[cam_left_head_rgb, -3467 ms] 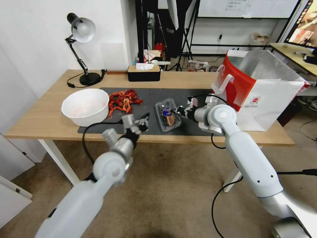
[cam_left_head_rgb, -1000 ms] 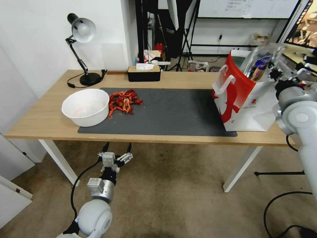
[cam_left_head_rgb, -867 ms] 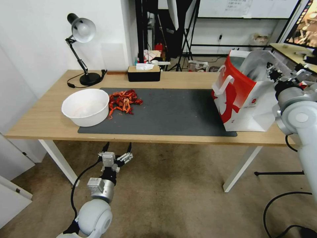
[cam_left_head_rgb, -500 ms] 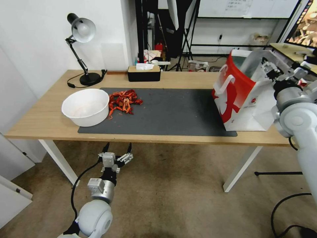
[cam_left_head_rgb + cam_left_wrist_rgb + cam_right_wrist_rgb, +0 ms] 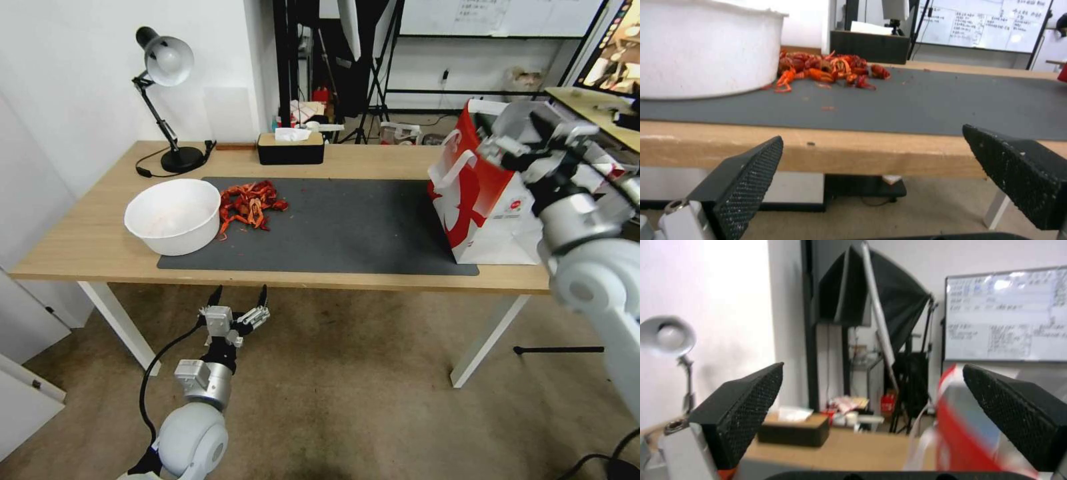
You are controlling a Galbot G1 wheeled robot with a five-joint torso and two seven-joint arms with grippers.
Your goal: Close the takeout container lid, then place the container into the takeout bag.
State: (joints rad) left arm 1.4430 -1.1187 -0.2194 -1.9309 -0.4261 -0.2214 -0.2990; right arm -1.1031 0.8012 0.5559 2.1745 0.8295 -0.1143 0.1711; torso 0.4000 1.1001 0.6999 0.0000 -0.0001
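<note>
The red-and-white takeout bag point(image 5: 480, 200) stands upright at the right end of the table, its mouth open. The takeout container and its lid are hidden. My right gripper point(image 5: 527, 137) hovers at the bag's near upper edge, open and holding nothing. In the right wrist view the right gripper point(image 5: 872, 366) stands wide apart, with the bag point(image 5: 960, 436) low in front of it. My left gripper point(image 5: 239, 300) hangs open below the table's front edge. The left wrist view has the left gripper point(image 5: 872, 132) level with that edge.
A white bowl point(image 5: 173, 215) and a pile of red crayfish shells point(image 5: 250, 203) sit at the left of the dark mat point(image 5: 347, 227). A black tissue box point(image 5: 291, 147) and a desk lamp point(image 5: 163, 100) stand at the back. The table's front edge point(image 5: 853, 150) is close to the left gripper.
The container was held over the bag's mouth a second ago and has since gone from the right gripper. That gripper, now open, has drawn back toward me. The left arm has moved back and down.
</note>
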